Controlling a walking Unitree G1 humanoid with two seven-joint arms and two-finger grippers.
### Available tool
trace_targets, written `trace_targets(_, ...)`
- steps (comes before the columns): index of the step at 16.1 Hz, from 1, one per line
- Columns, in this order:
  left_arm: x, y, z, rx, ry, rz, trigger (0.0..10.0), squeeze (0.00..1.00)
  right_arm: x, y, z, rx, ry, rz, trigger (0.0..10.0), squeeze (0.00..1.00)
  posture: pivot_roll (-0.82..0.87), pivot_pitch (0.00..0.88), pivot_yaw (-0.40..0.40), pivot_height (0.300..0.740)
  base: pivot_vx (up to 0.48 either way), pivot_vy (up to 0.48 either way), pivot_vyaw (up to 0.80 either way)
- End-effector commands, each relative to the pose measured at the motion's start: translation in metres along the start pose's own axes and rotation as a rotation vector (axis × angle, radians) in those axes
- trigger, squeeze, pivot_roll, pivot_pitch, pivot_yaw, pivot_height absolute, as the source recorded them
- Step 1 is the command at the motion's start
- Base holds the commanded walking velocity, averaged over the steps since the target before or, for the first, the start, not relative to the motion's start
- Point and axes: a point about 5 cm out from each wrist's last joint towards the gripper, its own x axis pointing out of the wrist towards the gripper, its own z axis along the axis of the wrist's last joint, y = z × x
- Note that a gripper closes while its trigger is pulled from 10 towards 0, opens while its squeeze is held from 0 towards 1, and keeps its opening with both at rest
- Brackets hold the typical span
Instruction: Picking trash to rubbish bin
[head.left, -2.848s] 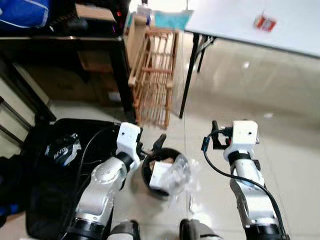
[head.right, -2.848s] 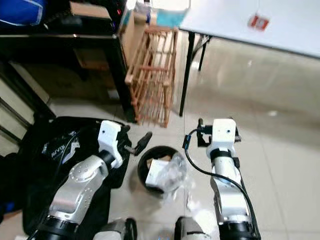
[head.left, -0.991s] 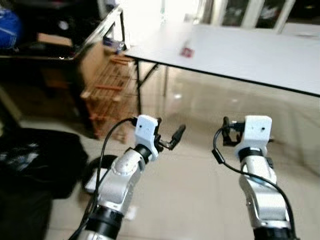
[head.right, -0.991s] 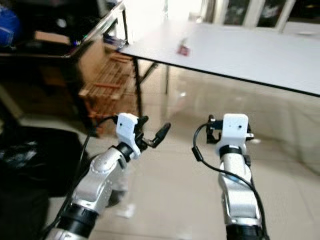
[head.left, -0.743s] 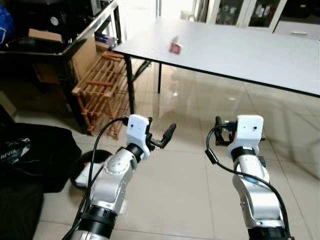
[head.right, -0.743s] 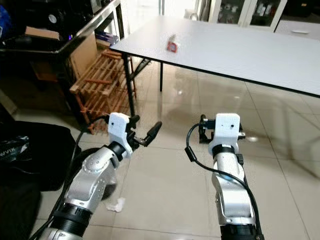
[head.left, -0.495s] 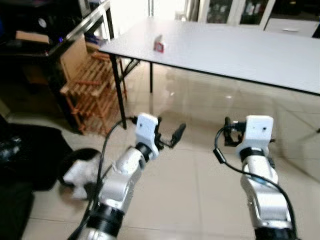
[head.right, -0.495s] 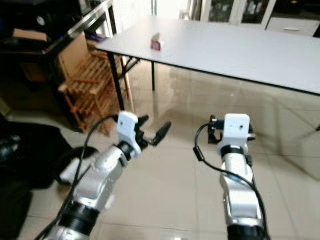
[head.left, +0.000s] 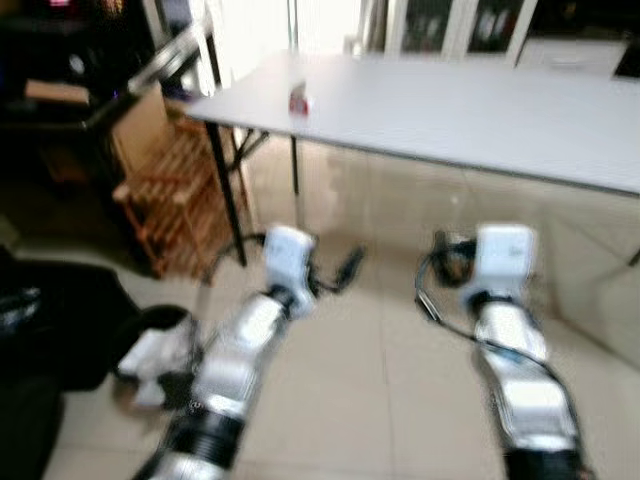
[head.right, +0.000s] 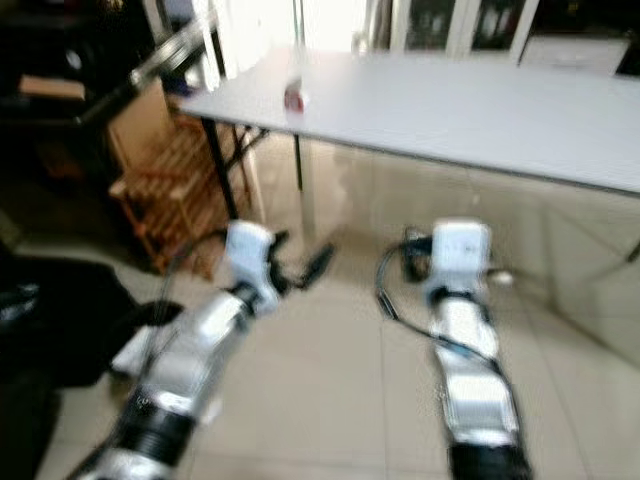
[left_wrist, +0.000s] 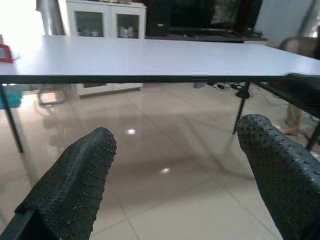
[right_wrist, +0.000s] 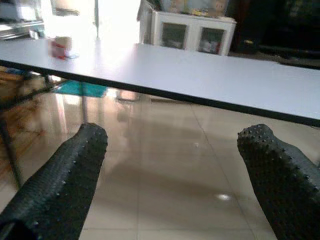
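At the far left, low on the floor, sat the round black rubbish bin (head.left: 160, 335) with pale crumpled trash (head.left: 150, 355) at it, beside the slatted wooden rack (head.left: 170, 195). The left gripper (left_wrist: 175, 185) hung with its fingers spread wide and nothing between them; the right gripper (right_wrist: 170, 185) was likewise agape and empty. Ahead and left, on the long white table (head.left: 450, 100), stood a small red-and-white carton (head.left: 298, 98), likely the next pick, nearer the left arm.

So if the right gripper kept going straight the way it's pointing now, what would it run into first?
Probably nothing close. The right gripper, fingers open, points under the white table over bare tiled floor. The way looks free up to the white cabinet beyond, though depth is hard to judge.
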Motion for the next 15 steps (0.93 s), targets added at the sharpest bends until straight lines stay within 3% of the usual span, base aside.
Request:
trace_targets(1, -0.0035, 0.0104, 0.0036, 0.032, -0.004, 0.023, 10.0, 0.00, 0.0008, 0.0098, 0.0031, 0.023, -0.009, 0.025, 10.0, 0.00, -0.07, 0.033, 0.012, 0.740, 0.480, 0.000, 0.00)
trace_targets(15, -0.0019, 0.0047, 0.0006, 0.031, 0.000, 0.001, 10.0, 0.00, -0.0017, 0.0085, 0.0072, 0.007, -0.030, 0.021, 10.0, 0.00, -0.08, 0.042, 0.013, 0.740, 0.480, 0.000, 0.00)
